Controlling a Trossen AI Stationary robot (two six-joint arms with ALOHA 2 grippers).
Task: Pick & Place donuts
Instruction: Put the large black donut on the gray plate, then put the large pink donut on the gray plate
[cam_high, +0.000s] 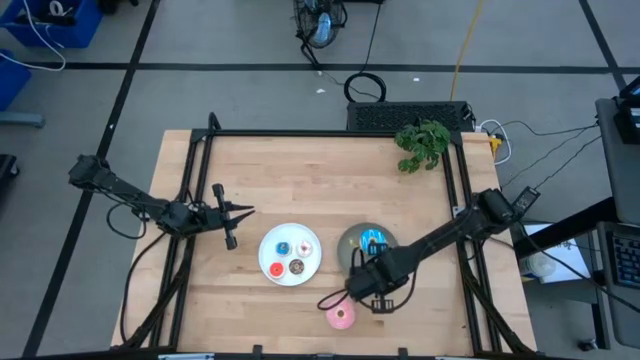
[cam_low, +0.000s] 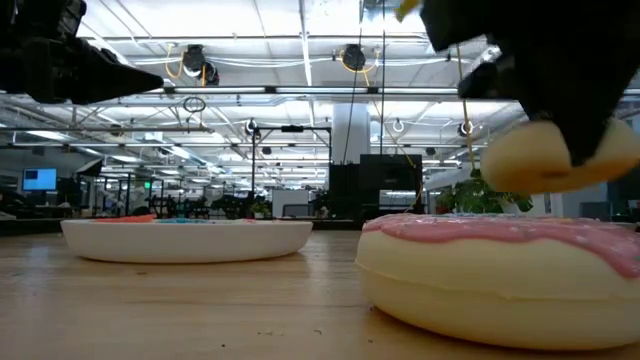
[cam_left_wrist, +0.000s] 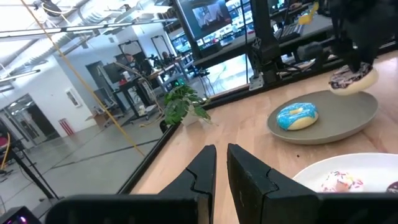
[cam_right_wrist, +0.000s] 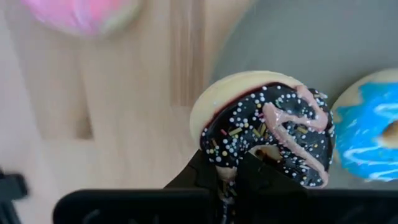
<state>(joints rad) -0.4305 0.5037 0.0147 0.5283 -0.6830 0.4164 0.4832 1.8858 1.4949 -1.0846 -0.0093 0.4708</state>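
Note:
My right gripper (cam_high: 360, 285) is shut on the dark chocolate sprinkled donut (cam_right_wrist: 267, 124), above the near-left rim of the grey plate (cam_high: 352, 240). The bright blue donut (cam_high: 374, 240) lies on that plate. The pink donut (cam_high: 340, 317) rests flat on the table near the front edge. On the white plate (cam_high: 266, 243) sit the tiny blue (cam_high: 283, 247), white-pink (cam_high: 306, 245), red (cam_high: 275, 268) and brown (cam_high: 297, 267) donuts. My left gripper (cam_high: 238, 212) hovers slightly open to the left of the white plate. My right gripper pinches the chocolate donut by one side of its ring (cam_right_wrist: 227, 163), between the two fingers, coming from above. The donut (cam_left_wrist: 351, 78) is lifted clear and hangs tilted below the fingers over the grey plate's rim. Whether one finger passes through the hole, I cannot tell.
A green plant sprig (cam_high: 423, 143) lies at the far right corner of the table. A black frame (cam_high: 300, 134) runs along the far and side edges. Bare wood lies between the plates and the far edge.

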